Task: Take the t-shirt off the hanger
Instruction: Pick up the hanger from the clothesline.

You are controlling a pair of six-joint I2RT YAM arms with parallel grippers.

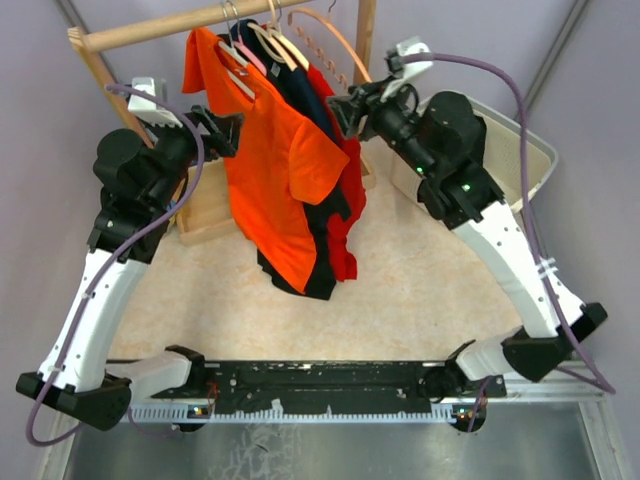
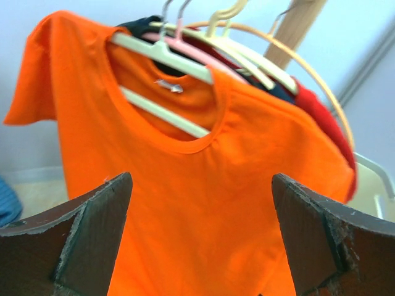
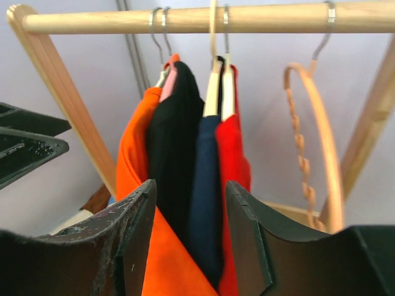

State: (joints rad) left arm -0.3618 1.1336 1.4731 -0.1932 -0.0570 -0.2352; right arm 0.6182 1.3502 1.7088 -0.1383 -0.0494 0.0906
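Note:
An orange t-shirt (image 1: 275,170) hangs on a white hanger (image 1: 237,75) at the front of a wooden rail (image 1: 170,27). My left gripper (image 1: 232,132) is open and empty at the shirt's left edge. In the left wrist view its jaws (image 2: 202,179) stand wide apart, facing the shirt's chest (image 2: 203,203) below the collar and hanger (image 2: 163,55). My right gripper (image 1: 340,112) is open and empty to the right of the hanging clothes. In the right wrist view it (image 3: 190,185) faces the shirts edge-on, with the orange one (image 3: 139,154) leftmost.
Black (image 3: 173,142), navy (image 3: 207,185) and red (image 3: 233,160) shirts hang behind the orange one. An empty orange hanger (image 1: 330,45) hangs to the right on the rail. A wooden crate (image 1: 205,210) stands at the left, a white basket (image 1: 535,150) at the right.

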